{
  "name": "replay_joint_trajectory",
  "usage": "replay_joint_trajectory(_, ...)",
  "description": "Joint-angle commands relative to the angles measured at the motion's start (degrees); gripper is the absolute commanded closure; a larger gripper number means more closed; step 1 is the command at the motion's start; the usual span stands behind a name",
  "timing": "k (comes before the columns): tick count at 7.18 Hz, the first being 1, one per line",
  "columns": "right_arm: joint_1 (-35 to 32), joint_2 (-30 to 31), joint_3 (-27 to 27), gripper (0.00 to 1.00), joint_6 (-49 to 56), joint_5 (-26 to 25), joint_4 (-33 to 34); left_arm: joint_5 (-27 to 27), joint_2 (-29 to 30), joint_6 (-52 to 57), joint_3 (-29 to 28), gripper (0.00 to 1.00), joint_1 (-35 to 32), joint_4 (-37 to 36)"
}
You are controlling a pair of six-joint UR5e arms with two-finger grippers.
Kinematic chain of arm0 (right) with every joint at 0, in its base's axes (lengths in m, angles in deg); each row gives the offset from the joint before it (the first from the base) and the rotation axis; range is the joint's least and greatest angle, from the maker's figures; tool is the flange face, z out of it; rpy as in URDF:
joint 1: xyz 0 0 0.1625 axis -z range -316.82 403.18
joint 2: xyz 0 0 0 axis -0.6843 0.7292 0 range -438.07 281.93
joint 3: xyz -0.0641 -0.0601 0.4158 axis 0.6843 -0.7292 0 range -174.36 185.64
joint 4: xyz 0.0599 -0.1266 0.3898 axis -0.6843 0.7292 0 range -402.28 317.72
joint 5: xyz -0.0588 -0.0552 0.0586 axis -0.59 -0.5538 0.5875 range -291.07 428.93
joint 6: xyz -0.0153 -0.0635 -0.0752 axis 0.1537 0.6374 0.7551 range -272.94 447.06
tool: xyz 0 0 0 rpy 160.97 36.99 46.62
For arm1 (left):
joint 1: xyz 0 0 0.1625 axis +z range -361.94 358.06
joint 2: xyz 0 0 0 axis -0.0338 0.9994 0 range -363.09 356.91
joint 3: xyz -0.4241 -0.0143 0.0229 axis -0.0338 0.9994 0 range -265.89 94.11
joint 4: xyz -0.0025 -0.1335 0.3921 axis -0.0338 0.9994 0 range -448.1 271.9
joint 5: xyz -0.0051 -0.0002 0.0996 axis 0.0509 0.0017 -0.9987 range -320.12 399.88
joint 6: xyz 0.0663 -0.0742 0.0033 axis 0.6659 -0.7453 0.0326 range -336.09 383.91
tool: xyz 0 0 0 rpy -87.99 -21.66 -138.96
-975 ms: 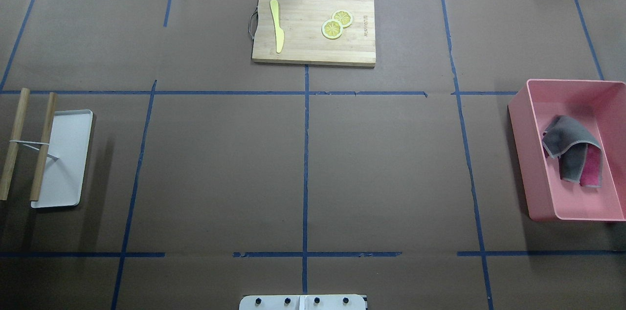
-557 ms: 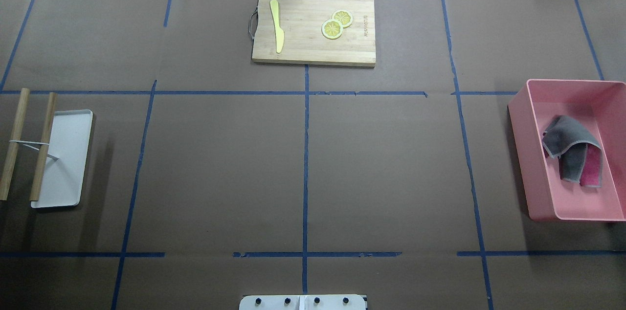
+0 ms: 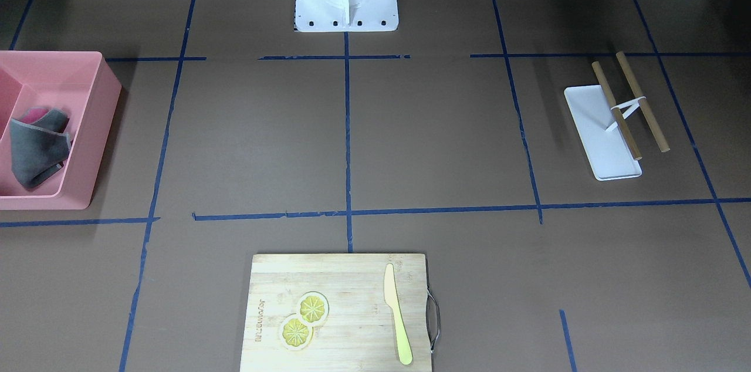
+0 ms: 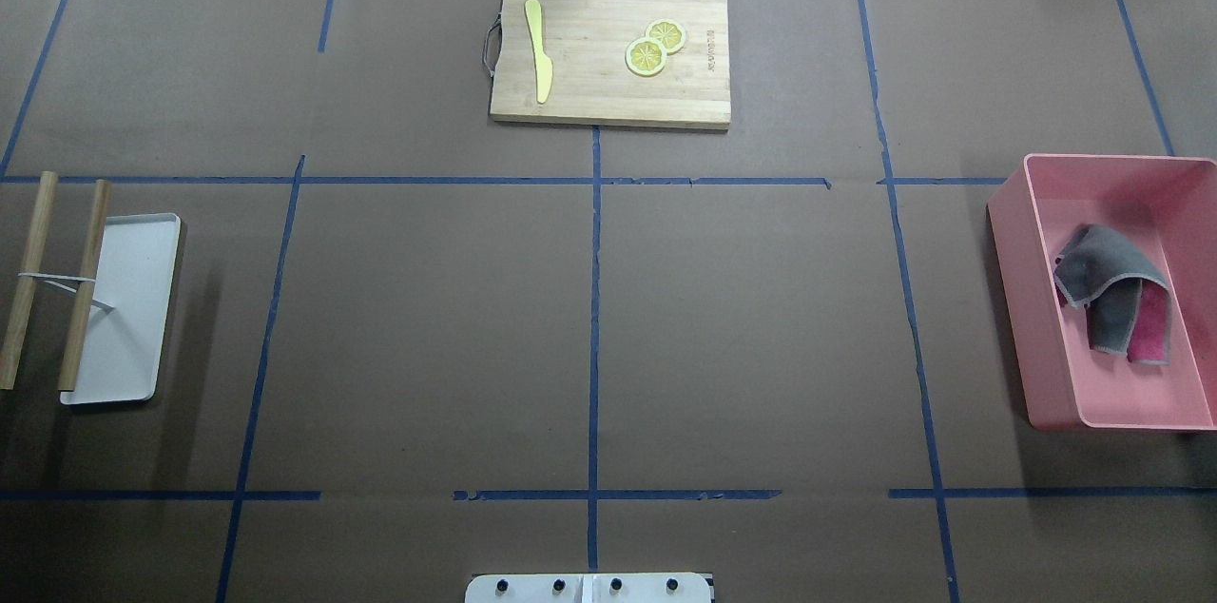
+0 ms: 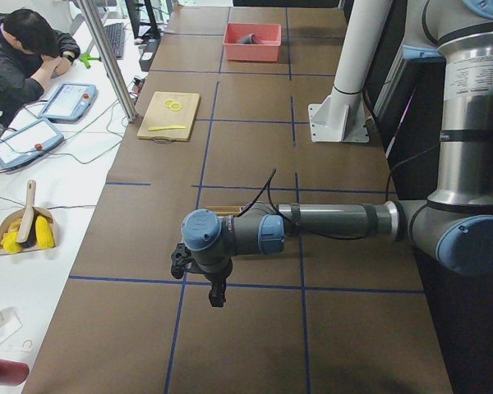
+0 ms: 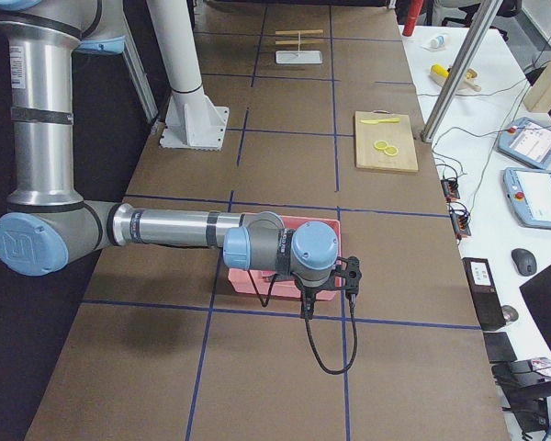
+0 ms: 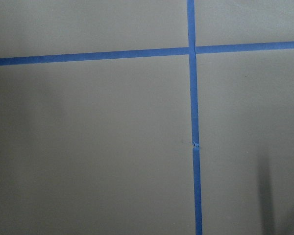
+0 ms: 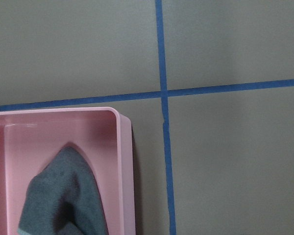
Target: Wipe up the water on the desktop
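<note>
The desktop (image 4: 761, 318) is wide, dark brown, with blue tape grid lines; it also shows in the front view (image 3: 440, 137). No water shows on it in any view. A grey and pink cloth (image 4: 1108, 284) lies folded in a pink bin (image 4: 1008, 280) at the right edge, also in the right wrist view (image 8: 63, 196). My right gripper (image 6: 349, 274) hangs above the bin's far right corner. My left gripper (image 5: 179, 263) hangs above a tape crossing at the table's left end. Both show only in side views, so I cannot tell whether they are open or shut.
A bamboo cutting board (image 4: 608, 51) with a yellow knife (image 4: 540, 51) and two lemon slices (image 4: 654, 47) lies at the far middle. A white tray (image 4: 124, 308) with two wooden sticks (image 4: 84, 284) sits at the left. The robot's base plate (image 4: 589, 588) is at the near edge.
</note>
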Motion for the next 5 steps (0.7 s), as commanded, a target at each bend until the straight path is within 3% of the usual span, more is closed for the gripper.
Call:
replay_joint_trajectory(1,0.1,-0.1,-0.2,0.00,-0.1,-5.9,0.0,0.0,0.0,-1.9,0.0,0.00,-0.1,0.0)
replay_joint_trajectory(5,0.0,0.1,-0.3,0.00,-0.1,-6.1,0.0,0.0,0.0,-3.9,0.0,0.00,-0.1,0.1)
